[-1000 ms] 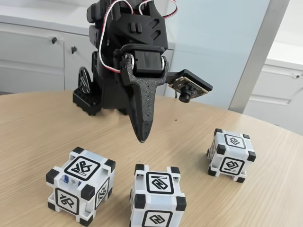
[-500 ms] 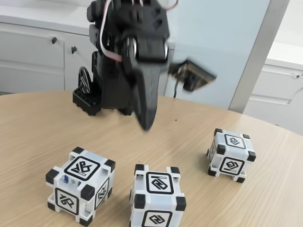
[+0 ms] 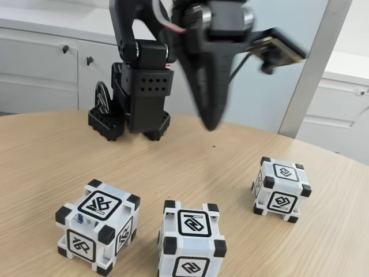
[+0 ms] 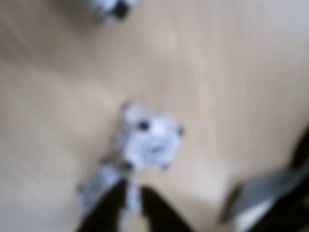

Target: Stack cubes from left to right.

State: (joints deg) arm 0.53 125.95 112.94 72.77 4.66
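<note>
Three white cubes with black corners stand on the round wooden table [image 3: 52, 156] in the fixed view: the left cube [image 3: 98, 225], the middle cube [image 3: 190, 239] and the right cube [image 3: 281, 188], all apart. My gripper [image 3: 211, 122] hangs blurred high above the table behind the middle cube, holding nothing. The blurred wrist view has one cube [image 4: 149, 140] at the centre, another cube [image 4: 99, 186] partly behind the fingers, and a further cube [image 4: 110, 6] at the top edge. There the gripper [image 4: 133, 189] points up from the bottom, its fingers almost touching with nothing between them.
The arm's black base [image 3: 138, 98] stands at the back of the table. White cabinets [image 3: 40, 63] and a pale wall lie behind. A blurred dark and grey shape [image 4: 270, 198] fills the wrist view's lower right corner. Bare wood lies between the cubes and the base.
The gripper has swung up and to the right, from just above the left side of the middle cube to high over the table. The cubes have not moved.
</note>
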